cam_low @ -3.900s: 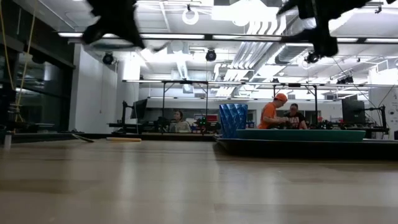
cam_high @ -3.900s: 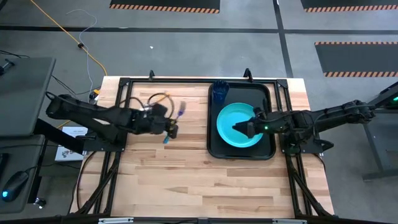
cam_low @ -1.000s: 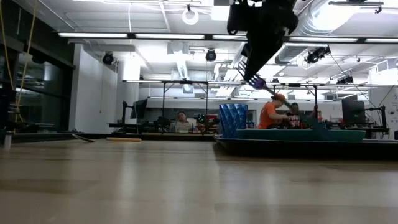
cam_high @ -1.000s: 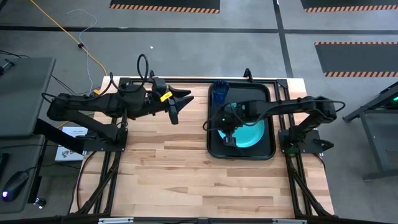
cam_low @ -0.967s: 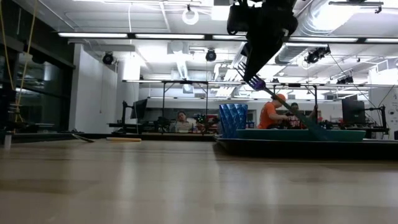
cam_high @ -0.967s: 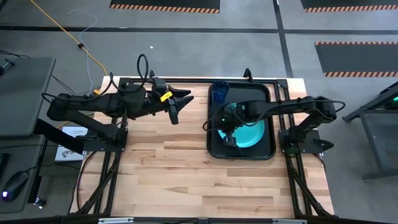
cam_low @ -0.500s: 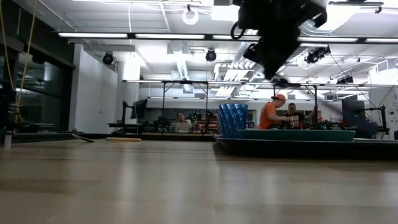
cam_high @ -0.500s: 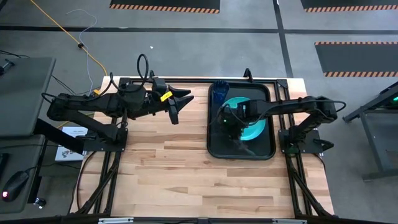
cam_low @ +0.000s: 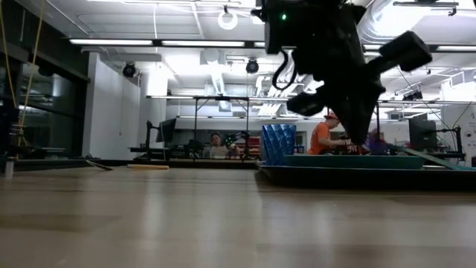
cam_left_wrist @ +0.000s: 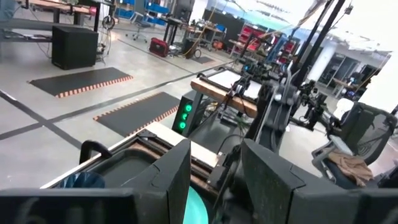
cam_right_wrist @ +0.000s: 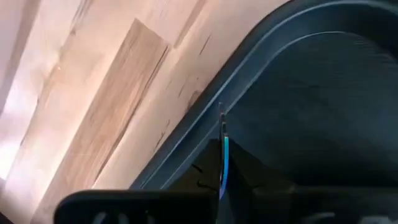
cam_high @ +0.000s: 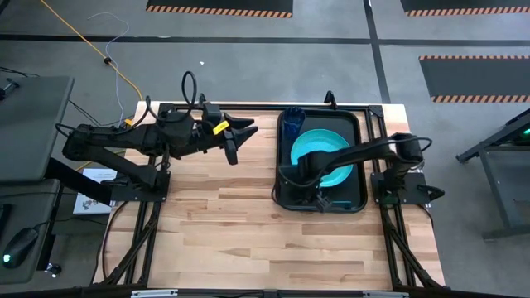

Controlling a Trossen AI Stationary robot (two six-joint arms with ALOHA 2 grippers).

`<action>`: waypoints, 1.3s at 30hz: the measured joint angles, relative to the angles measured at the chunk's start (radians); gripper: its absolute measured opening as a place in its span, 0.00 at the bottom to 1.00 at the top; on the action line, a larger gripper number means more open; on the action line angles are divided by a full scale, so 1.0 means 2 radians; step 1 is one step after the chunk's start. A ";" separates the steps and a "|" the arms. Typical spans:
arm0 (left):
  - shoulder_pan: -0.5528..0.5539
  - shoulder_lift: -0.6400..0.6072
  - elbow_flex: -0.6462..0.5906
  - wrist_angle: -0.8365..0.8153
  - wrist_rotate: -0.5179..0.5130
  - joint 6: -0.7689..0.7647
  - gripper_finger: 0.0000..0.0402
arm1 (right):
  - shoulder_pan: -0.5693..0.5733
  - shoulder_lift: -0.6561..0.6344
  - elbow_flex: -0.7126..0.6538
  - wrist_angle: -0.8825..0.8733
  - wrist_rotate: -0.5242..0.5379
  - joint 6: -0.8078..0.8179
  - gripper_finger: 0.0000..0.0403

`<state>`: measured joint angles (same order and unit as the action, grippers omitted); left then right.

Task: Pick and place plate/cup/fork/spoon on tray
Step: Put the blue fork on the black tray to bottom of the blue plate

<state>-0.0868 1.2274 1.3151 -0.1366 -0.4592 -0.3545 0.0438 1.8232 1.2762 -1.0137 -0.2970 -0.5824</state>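
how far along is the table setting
Done: the plate and the cup sit on the tray. In hand: the right gripper holds the fork over the tray's near corner. Left: releasing it, then the spoon, which I can't see; the left gripper hangs open.

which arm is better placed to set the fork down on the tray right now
The right. Its end effector is over the tray's near corner, shut on the fork, just above the tray floor. The left end effector waits over bare table, off the tray.
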 joint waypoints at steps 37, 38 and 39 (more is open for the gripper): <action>0.000 0.000 0.000 0.011 0.002 0.009 0.33 | 0.002 0.038 0.000 0.077 0.030 0.056 0.29; 0.000 0.000 0.000 0.011 0.002 0.009 0.33 | 0.002 0.038 0.000 0.077 0.030 0.061 0.31; 0.000 0.000 0.000 0.011 0.002 0.009 0.33 | 0.002 0.037 0.000 0.077 0.031 0.067 0.32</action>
<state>-0.0868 1.2274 1.3155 -0.1146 -0.4552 -0.3360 0.0481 1.8970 1.2762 -0.8602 -0.2358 -0.4490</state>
